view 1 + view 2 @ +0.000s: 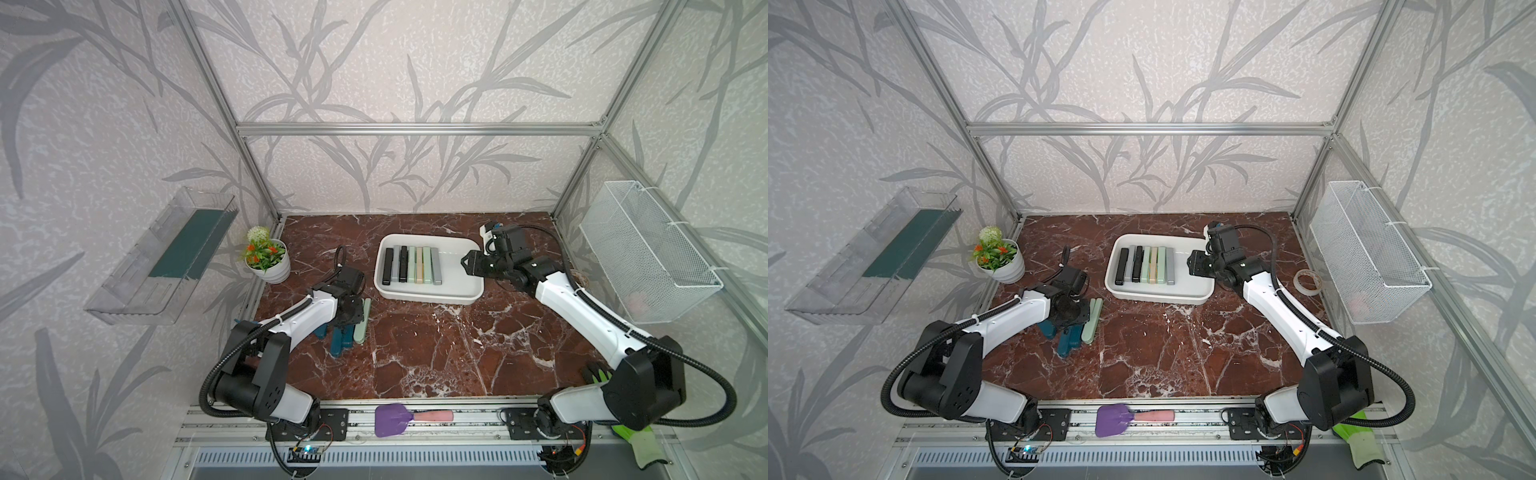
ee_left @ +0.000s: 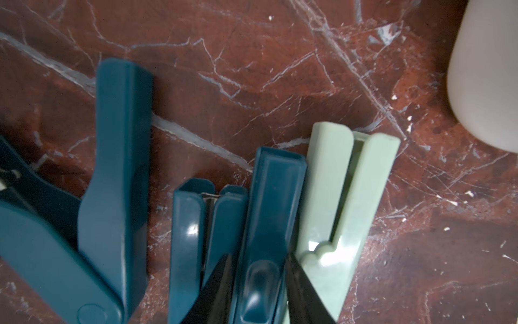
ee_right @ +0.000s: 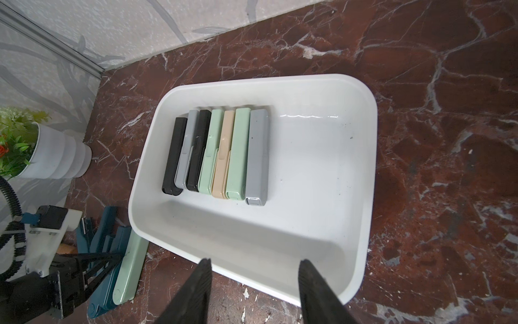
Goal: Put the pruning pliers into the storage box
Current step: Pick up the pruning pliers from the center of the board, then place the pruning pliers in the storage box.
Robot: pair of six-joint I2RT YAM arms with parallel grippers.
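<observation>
A dark teal pruning plier [image 2: 276, 196] on the table [image 2: 252, 84] is straddled by the left gripper [image 2: 258, 254]; whether it is clamped cannot be told. The right gripper [image 3: 255, 261] is held open over the storage box [image 3: 361, 168] rim, and seven pliers [image 3: 221, 151] are laid inside.

- Left end effector [image 2: 258, 254]: only two black fingertips [image 2: 220, 280] enter the left wrist view, the rest cut off at the edge; whether they press the teal pruning pliers [image 2: 269, 207] between them cannot be told.
- In both top views, the left arm [image 1: 303, 318] covers that end effector and part of the pliers.
- Opened teal pliers [image 2: 115, 157]: cut off by the wrist picture's edge.
- Storage box [image 2: 485, 70]: a blurred white corner there.
- Pinkish object [image 1: 636, 305] in the wire basket [image 1: 652, 249]: too blurred to name.
</observation>
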